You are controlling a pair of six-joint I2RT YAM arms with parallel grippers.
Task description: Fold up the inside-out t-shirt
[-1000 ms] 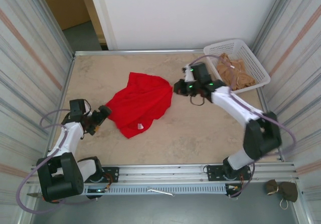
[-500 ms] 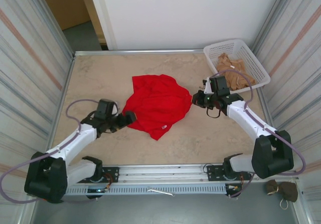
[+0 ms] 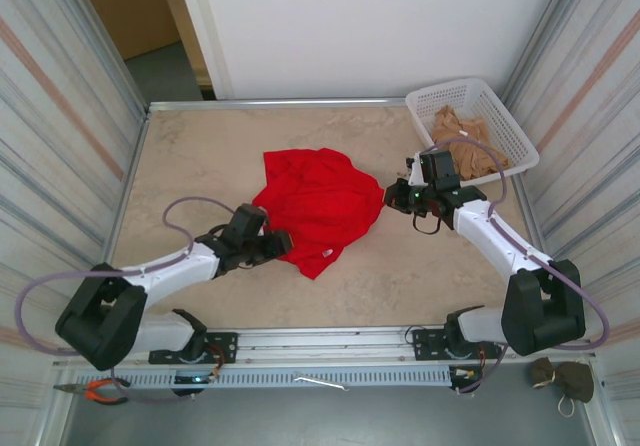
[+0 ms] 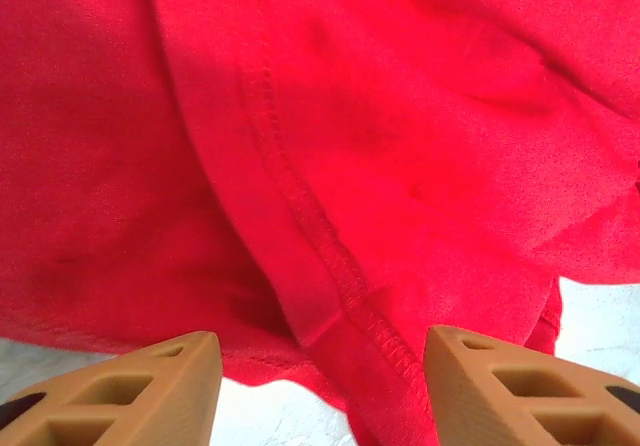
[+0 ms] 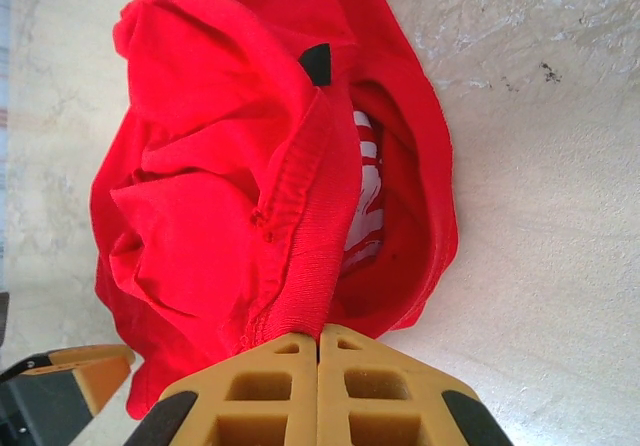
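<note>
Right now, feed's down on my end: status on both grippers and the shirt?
Right gripper shut on t-shirt collar. Left gripper open, fingers astride the hem; t-shirt bunched on table, unfolded. Basket far right, apart from it.

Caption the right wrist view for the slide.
Right pincer shut on a ribbed edge of the red t-shirt, bunched on the table.

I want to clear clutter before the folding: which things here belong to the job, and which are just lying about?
Job: red t-shirt; left gripper, open at its hem; right gripper, pinching it.
Lying about: white basket; tan cloth inside it.
</note>
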